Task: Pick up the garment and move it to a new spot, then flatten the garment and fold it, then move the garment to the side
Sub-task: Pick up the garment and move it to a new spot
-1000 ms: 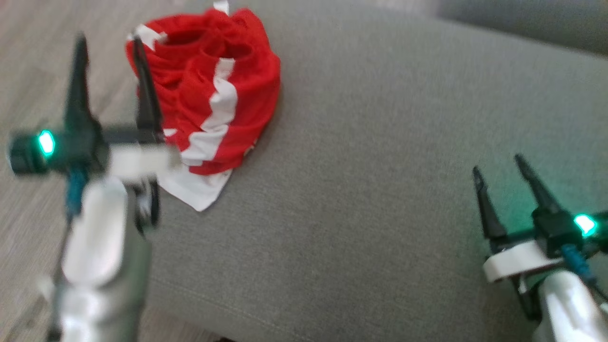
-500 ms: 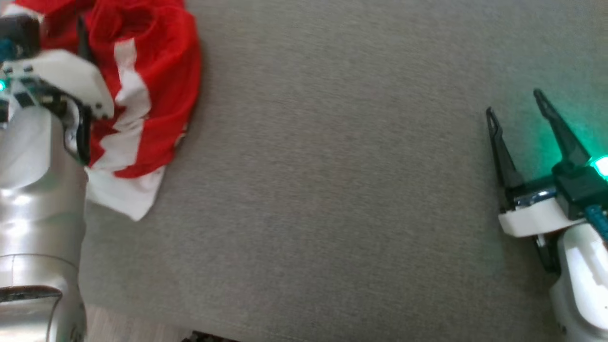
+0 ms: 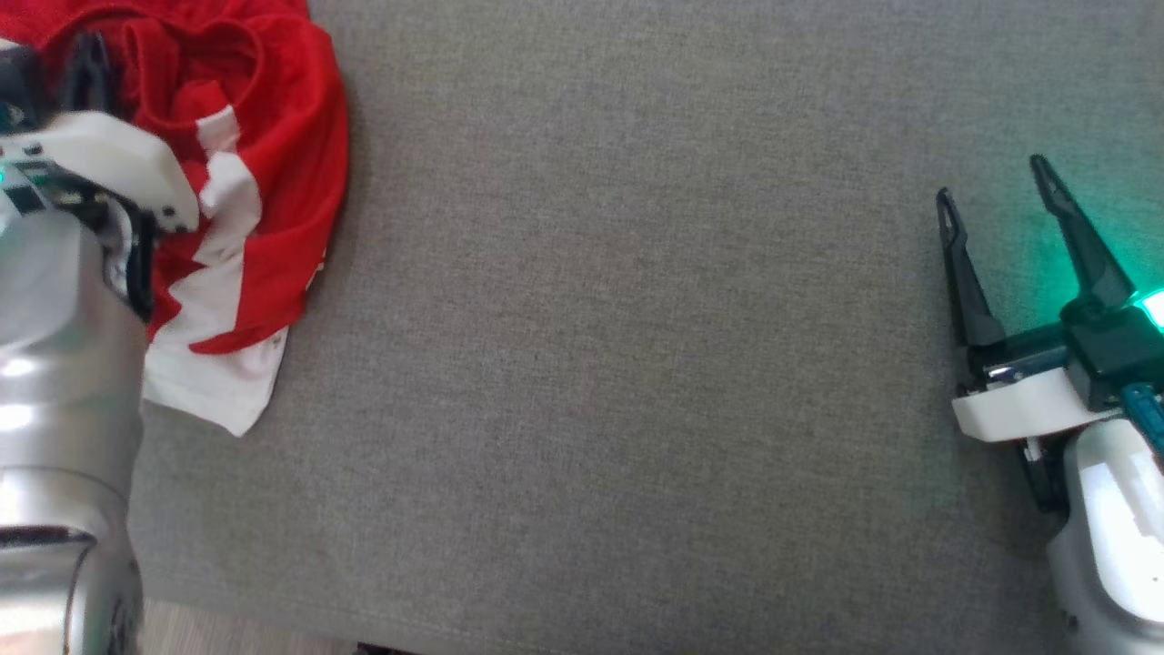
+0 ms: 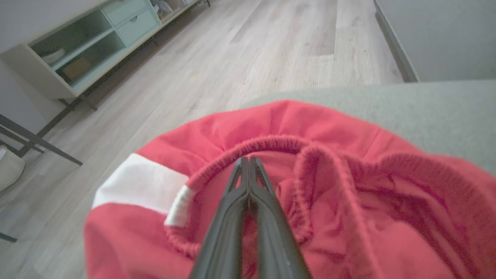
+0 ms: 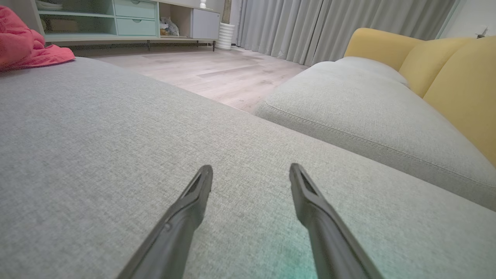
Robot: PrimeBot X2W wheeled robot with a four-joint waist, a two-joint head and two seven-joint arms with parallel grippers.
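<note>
Grey cushion (image 3: 637, 364): broad woven seat that carries the garment; most of its top is bare.
Yellow sofa (image 5: 445, 66): in the right wrist view, off to the right, with a pale seat pad of its own.
Floor (image 4: 252, 46): light wood planks beyond the cushion's edge.
Sideboard (image 4: 89, 42): pale green, with open shelves and drawers, standing on the floor well away from the cushion.
Garment (image 3: 282, 182): red with white stripes, bunched in a heap at the far left of the cushion; a white edge trails toward the near side.
Right gripper (image 3: 996, 177): fingers well apart, holding nothing, low over bare cushion at the right, well apart from the garment.
Left gripper (image 4: 248, 159): fingers pressed together inside the heap, tips against the ribbed elastic band (image 4: 271, 141); I cannot tell whether cloth is pinched between them.
</note>
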